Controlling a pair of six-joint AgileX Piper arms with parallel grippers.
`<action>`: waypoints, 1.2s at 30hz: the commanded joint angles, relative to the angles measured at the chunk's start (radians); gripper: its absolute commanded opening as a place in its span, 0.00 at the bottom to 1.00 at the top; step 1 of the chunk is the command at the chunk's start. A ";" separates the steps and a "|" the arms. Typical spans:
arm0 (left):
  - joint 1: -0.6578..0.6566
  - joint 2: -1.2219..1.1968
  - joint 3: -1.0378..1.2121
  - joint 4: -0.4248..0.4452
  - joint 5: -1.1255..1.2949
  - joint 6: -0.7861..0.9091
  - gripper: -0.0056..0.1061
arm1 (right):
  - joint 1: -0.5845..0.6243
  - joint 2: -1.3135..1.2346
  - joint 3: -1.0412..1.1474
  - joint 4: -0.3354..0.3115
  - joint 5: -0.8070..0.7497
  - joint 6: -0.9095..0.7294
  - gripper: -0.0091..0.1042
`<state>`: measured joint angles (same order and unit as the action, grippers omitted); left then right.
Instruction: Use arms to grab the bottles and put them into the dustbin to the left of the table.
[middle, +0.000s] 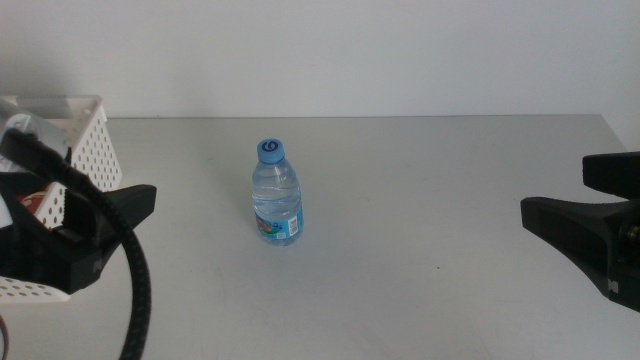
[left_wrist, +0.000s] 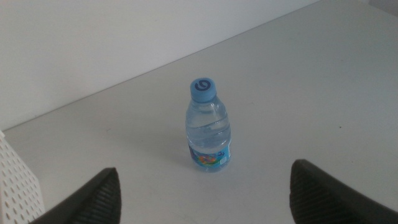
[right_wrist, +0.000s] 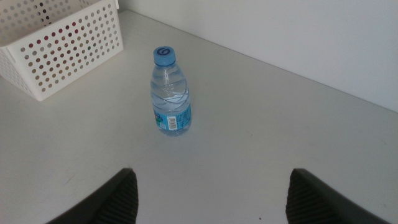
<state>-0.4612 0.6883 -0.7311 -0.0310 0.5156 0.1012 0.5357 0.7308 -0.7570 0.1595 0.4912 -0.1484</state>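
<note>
Your water bottle (middle: 277, 194) stands upright mid-table (middle: 420, 280), well apart from the dustbin (middle: 95, 150) at the left edge; your left gripper (left_wrist: 202, 193) and right gripper (right_wrist: 211, 199) both gape wide, holding nothing, flanking it.

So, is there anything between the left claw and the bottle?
No. In the left wrist view, only bare table lies between the open left claw and the upright bottle.

Black forked pincer (middle: 105, 225), thick black cable (middle: 135, 290)
</note>
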 joint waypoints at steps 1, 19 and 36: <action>-0.007 -0.001 -0.028 -0.005 -0.072 -0.011 0.87 | 0.003 -0.005 -0.034 -0.001 -0.064 -0.004 0.61; -0.007 0.206 0.349 -0.005 -0.951 -0.060 0.87 | 0.003 -0.005 -0.034 -0.001 -0.064 -0.004 0.61; -0.006 0.819 0.242 0.098 -1.380 -0.190 0.87 | 0.003 -0.005 -0.034 -0.001 -0.064 -0.004 0.61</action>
<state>-0.4612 1.4887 -0.4406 0.0724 -0.7682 -0.0705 0.5357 0.7308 -0.7570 0.1603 0.4912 -0.1484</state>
